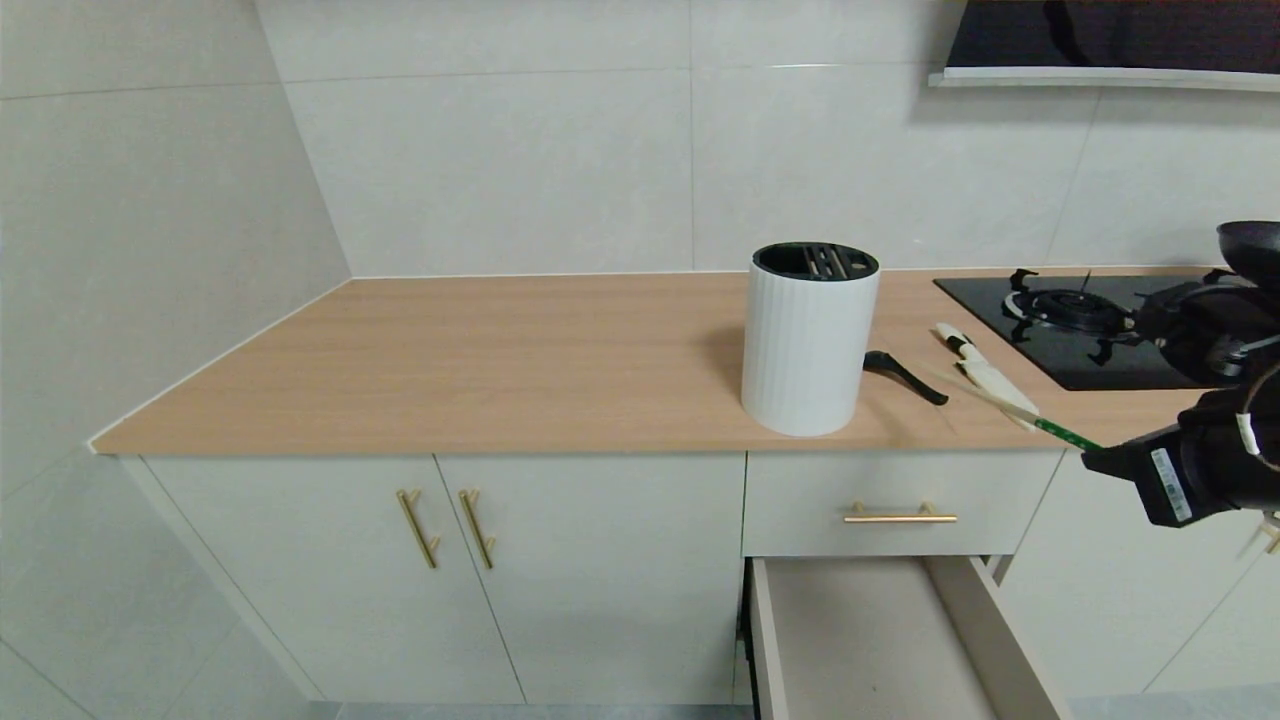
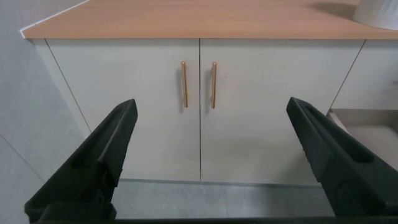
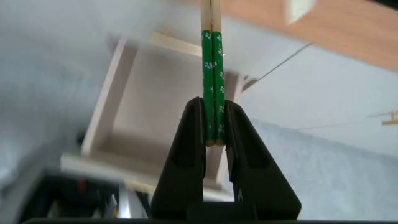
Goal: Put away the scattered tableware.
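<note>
My right gripper (image 1: pixel 1098 455) is shut on a pair of chopsticks (image 1: pixel 1040 422) with green patterned ends, off the counter's front edge at the right. In the right wrist view the fingers (image 3: pixel 186 134) pinch the green ends of the chopsticks (image 3: pixel 211 68), with the open drawer (image 3: pixel 155 106) beneath. A white ribbed utensil holder (image 1: pixel 808 345) with a black slotted top stands on the wooden counter (image 1: pixel 500 360). A black handle (image 1: pixel 905 377) sticks out beside it, and a white knife-like utensil (image 1: pixel 975 368) lies further right. My left gripper (image 2: pixel 211 109) is open, low before the cabinet doors.
A lower drawer (image 1: pixel 870 640) is pulled open beneath the closed one with a gold handle (image 1: pixel 900 517). A black gas hob (image 1: pixel 1080 320) sits at the counter's right with a dark pan (image 1: pixel 1250 245) on it. Two cabinet doors (image 2: pixel 199 106) carry gold handles.
</note>
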Motion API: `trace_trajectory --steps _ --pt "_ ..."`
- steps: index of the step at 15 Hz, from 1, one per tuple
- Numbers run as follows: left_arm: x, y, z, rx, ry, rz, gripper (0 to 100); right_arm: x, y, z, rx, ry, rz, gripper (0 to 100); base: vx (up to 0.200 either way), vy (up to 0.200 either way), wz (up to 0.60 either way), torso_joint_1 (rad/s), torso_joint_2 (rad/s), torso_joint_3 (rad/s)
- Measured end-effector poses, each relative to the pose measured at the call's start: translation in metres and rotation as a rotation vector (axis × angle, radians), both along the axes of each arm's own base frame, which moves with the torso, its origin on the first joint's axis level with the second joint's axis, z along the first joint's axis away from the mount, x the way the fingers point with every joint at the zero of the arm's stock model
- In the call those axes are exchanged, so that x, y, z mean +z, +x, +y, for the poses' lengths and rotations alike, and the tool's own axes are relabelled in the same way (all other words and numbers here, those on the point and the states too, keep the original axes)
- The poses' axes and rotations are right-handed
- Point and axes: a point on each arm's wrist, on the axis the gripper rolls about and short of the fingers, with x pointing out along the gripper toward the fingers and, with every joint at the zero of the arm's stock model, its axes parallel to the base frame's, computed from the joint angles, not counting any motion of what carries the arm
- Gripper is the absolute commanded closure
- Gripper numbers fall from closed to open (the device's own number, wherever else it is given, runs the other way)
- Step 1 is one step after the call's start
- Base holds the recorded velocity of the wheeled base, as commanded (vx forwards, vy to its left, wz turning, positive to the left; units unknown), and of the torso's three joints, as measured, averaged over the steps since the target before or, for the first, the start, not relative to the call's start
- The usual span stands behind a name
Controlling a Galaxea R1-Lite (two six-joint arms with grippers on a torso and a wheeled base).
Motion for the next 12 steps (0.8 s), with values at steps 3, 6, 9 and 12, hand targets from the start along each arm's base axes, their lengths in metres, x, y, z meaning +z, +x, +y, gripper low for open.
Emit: trace_trajectory --steps 3,6,9,12 --pt "0.0 0.0 0.0 0.0 0.0 0.0 0 -0.004 -0.02 0.015 0.114 -0.017 0.034 100 0.0 0.0 0.0 0.0 0.0 0.0" --pt "0.0 0.0 0.0 -0.001 0.0 0.0 0 -0.011 -0.03 0.026 0.195 -0.027 0.054 100 0.0 0.0 0.0 0.0 0.0 0.0" --pt "0.0 0.0 0.0 0.0 0.0 0.0 0 -0.015 -0.035 0.032 0.239 -0.041 0.067 100 0.0 0.0 0.0 -0.085 0.19 0.107" --pt "0.0 0.0 0.0 0.0 0.0 0.0 0 -0.02 -0.038 0.034 0.274 -0.059 0.081 100 0.0 0.0 0.0 -0.198 0.45 0.255"
